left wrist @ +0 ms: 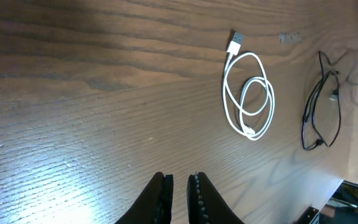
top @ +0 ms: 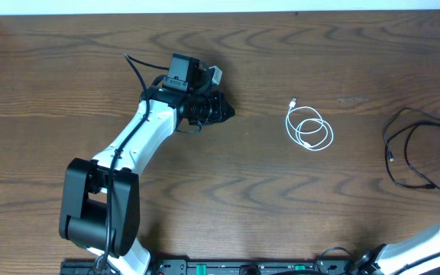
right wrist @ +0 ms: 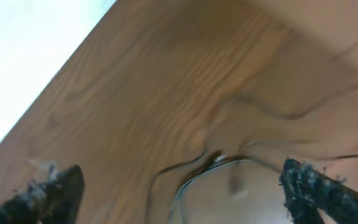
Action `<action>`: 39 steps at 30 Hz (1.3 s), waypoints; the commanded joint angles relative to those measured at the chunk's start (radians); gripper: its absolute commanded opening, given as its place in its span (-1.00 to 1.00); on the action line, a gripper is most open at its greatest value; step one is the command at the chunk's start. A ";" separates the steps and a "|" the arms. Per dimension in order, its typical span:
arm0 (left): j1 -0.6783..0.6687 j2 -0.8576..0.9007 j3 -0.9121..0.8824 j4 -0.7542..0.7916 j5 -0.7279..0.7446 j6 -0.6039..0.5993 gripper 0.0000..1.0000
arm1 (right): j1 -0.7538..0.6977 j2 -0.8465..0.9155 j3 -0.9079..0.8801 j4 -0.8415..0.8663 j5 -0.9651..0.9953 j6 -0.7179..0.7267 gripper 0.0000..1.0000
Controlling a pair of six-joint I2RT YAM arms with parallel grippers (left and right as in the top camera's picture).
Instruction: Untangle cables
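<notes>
The white cable (top: 309, 131) lies coiled in small loops right of the table's middle, its plug pointing to the far side; in the left wrist view the white cable (left wrist: 225, 99) lies well ahead of the fingers. The black cable (top: 390, 156) sprawls in loose loops at the right edge, apart from the white one. My left gripper (top: 224, 111) hovers left of the white coil; the left gripper (left wrist: 180, 196) is shut, with only a sliver of gap and nothing in it. My right gripper (right wrist: 182, 193) stands wide open high above the blurred black cable (right wrist: 176, 198).
A small pale scrap (top: 354, 99) lies on the wood beyond the white coil. The table's far edge (top: 220, 12) runs along the top. The right arm (top: 434, 244) comes in at the bottom right corner. The arms' base rail (top: 228, 267) sits along the near edge.
</notes>
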 commanded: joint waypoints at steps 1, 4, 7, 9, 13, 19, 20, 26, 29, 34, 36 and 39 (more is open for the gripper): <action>-0.002 -0.012 0.013 -0.005 -0.013 0.021 -0.70 | 0.019 0.016 0.002 -0.020 -0.203 -0.008 0.99; -0.002 -0.012 0.012 -0.005 -0.013 0.021 -0.70 | 0.054 0.033 0.002 -0.054 -0.211 -0.039 0.98; -0.002 -0.012 0.012 -0.005 -0.013 0.021 -0.71 | 0.106 0.038 0.002 -0.093 -0.175 -0.101 0.99; -0.002 -0.012 0.012 -0.006 -0.013 0.021 -0.70 | 0.154 0.038 0.001 -0.126 -0.121 -0.153 0.99; -0.002 -0.012 0.012 -0.025 -0.015 0.032 -0.69 | 0.254 0.039 -0.001 -0.206 -0.105 -0.299 0.99; -0.002 -0.012 0.012 -0.127 -0.223 0.031 -0.67 | 0.418 0.038 -0.058 -0.270 -0.105 -0.443 0.97; -0.002 -0.012 0.012 -0.148 -0.262 0.031 -0.66 | 0.447 0.039 -0.079 -0.273 -0.105 -0.467 0.96; -0.002 -0.012 0.012 -0.248 -0.449 0.030 -0.53 | 0.612 0.038 -0.268 -0.193 -0.062 -0.511 0.88; -0.002 -0.012 0.012 -0.268 -0.483 0.031 -0.50 | 0.689 0.039 -0.373 -0.125 -0.045 -0.499 0.81; -0.002 -0.012 0.011 -0.271 -0.484 0.030 -0.49 | 0.821 0.039 -0.545 0.028 0.053 -0.499 0.64; -0.002 -0.012 0.011 -0.271 -0.483 0.030 -0.49 | 0.869 0.039 -0.611 0.101 0.106 -0.509 0.63; -0.002 -0.012 0.011 -0.271 -0.483 0.030 -0.50 | 0.928 0.039 -0.687 0.180 0.116 -0.584 0.62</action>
